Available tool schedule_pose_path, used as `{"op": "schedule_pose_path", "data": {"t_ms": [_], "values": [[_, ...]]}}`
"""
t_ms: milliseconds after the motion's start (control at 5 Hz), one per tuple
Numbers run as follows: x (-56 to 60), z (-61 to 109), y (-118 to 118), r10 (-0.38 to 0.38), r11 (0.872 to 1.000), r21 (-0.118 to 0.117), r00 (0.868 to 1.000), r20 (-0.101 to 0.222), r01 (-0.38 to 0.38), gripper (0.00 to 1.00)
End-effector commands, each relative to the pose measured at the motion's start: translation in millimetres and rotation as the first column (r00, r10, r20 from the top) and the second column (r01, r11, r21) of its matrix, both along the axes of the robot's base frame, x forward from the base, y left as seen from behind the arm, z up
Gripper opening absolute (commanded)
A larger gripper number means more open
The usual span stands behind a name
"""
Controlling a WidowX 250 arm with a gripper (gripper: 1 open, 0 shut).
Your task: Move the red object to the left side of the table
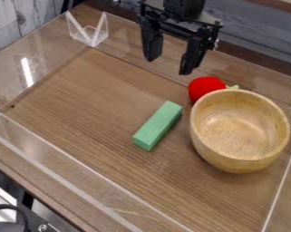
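Fingers of my gripper (174, 60) stand wide and hold nothing, and I judge the move turns on sliding toward the tabletop's (81, 104) right edge, since the red fruit (207, 88) lies just down and right of them, touching or nearly touching the bowl (238, 132).

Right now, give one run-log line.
gripper: open, above table | red fruit: beside bowl, not gripped | block: left of bowl

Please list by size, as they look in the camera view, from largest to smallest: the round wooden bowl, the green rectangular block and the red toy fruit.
1. Round wooden bowl
2. Green rectangular block
3. Red toy fruit
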State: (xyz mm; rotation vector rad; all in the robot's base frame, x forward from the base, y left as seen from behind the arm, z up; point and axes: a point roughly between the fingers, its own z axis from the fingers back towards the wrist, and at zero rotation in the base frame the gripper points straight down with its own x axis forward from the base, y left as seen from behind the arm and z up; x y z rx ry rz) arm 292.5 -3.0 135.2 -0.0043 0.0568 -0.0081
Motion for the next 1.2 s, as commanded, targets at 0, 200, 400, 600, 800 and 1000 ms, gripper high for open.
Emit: {"op": "schedule_pose_path", "data": {"t_ms": [0,200,400,600,800,1000], "values": [[20.0,-9.3,-9.0,-0.103,0.995,-0.009,0.995,0.01,0.103,1.0],[46.8,-31.7,-22.4,-0.283,0.959,-0.023,0.959,0.029,0.284,1.0],[68.4,-52.3,-35.2,-0.433,0.9,-0.03,0.9,0.057,0.435,1.0],[77.5,-47.4,-48.5,-0.564,0.822,-0.019,0.819,0.105,0.569,1.0],[81.3,-40.6,-45.4,-0.578,0.812,-0.011,0.805,0.134,0.584,1.0],[83.3,-39.3,-32.0,-0.576,0.811,-0.005,0.8,0.168,0.585,1.0]]}}
